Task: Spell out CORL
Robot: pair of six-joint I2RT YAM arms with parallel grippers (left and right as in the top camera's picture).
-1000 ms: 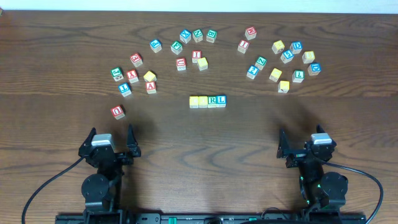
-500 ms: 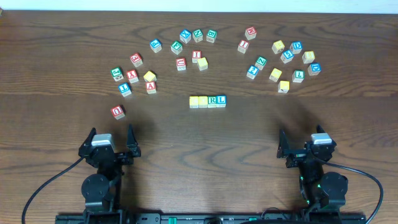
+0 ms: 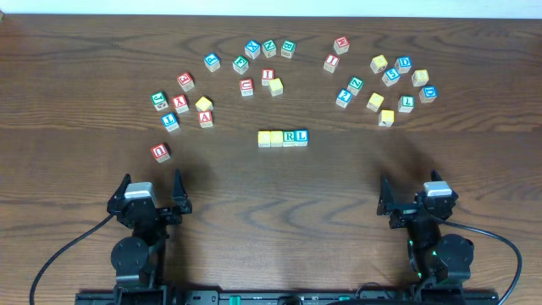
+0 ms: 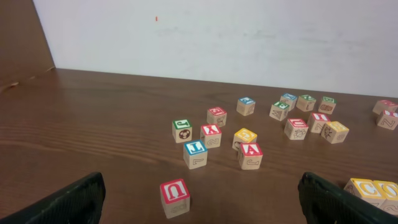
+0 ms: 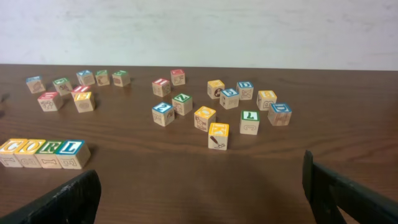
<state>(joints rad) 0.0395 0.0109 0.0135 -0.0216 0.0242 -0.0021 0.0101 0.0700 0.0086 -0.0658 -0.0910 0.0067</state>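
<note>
Four cubes stand touching in a row at the table's middle: two yellow-topped cubes (image 3: 264,137) (image 3: 277,137), the green R cube (image 3: 290,136) and the blue L cube (image 3: 301,135). In the right wrist view the row reads C (image 5: 12,147), O (image 5: 32,147), R (image 5: 51,148), L (image 5: 73,148) at the left. The left wrist view shows only the C (image 4: 363,188) and O (image 4: 387,190) cubes at its right edge. My left gripper (image 3: 152,191) and right gripper (image 3: 415,196) are open and empty near the front edge, well short of the row.
Several loose cubes lie in an arc across the far half of the table: a left cluster (image 3: 180,103), a middle cluster (image 3: 268,48) and a right cluster (image 3: 389,77). A red U cube (image 3: 160,152) (image 4: 175,194) sits just ahead of my left gripper.
</note>
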